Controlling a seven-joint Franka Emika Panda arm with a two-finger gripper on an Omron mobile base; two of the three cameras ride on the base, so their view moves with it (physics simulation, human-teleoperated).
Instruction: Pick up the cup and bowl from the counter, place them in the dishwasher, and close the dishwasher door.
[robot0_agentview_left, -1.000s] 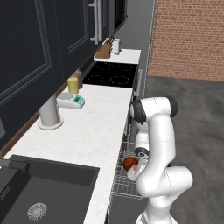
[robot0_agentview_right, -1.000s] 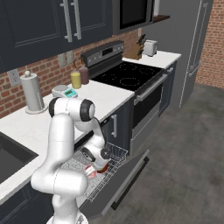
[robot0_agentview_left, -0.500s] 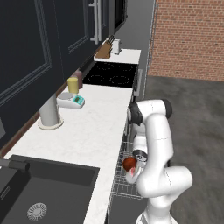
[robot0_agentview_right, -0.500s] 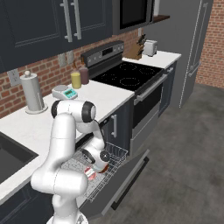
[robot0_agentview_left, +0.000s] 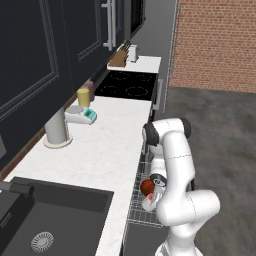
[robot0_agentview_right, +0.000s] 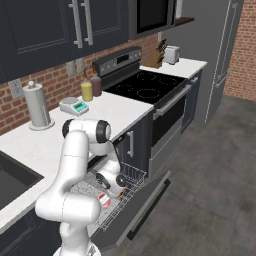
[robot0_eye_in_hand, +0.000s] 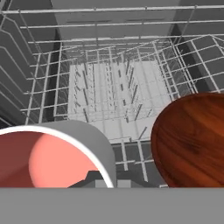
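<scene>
Hand view places our two jaws clenched together just above the pull-out silver wire-grid rack (robot0_eye_in_hand: 113, 87), with the cup's wall pinched between them; the fingertips themselves we cannot make out in that view. To one side is the small pale grey-white cylinder cup (robot0_eye_in_hand: 57, 155), its salmon-red inside turned toward the camera. To the other side sits the small round reddish-brown bowl (robot0_eye_in_hand: 192, 140), glossy, with a wood-like grain. The bowl rests on the rack floor and our jaws hold the cup, the two near each other but apart, with rows of upright wire tines beyond them.

From the left base view, we see the gripper (robot0_agentview_left: 156, 184) low over the rack (robot0_agentview_left: 140, 210), with the bowl (robot0_agentview_left: 146, 187) just beside it and the cup (robot0_agentview_left: 149, 200) next to the bowl. In the right base view the gripper (robot0_agentview_right: 114, 186) hangs inside the rack (robot0_agentview_right: 127, 192), and the cup (robot0_agentview_right: 105, 199) shows as a red-and-white patch beneath the wrist.

The rack stands pulled out of the dark-fronted under-counter dishwasher (robot0_agentview_right: 125, 145). The flat dark charcoal dishwasher door (robot0_agentview_right: 142, 207) is folded down and open beneath the rack.

Above, the long white marbled stone counter (robot0_agentview_left: 107, 145) carries a tall pale grey cylinder on a round base (robot0_agentview_left: 56, 129), a yellow cylinder (robot0_agentview_left: 83, 97) and a small white scale with a teal panel (robot0_agentview_left: 83, 114). A black sink (robot0_agentview_left: 45, 220) is set into the counter nearer the base, and a black cooktop (robot0_agentview_left: 127, 85) lies at the far end.
</scene>
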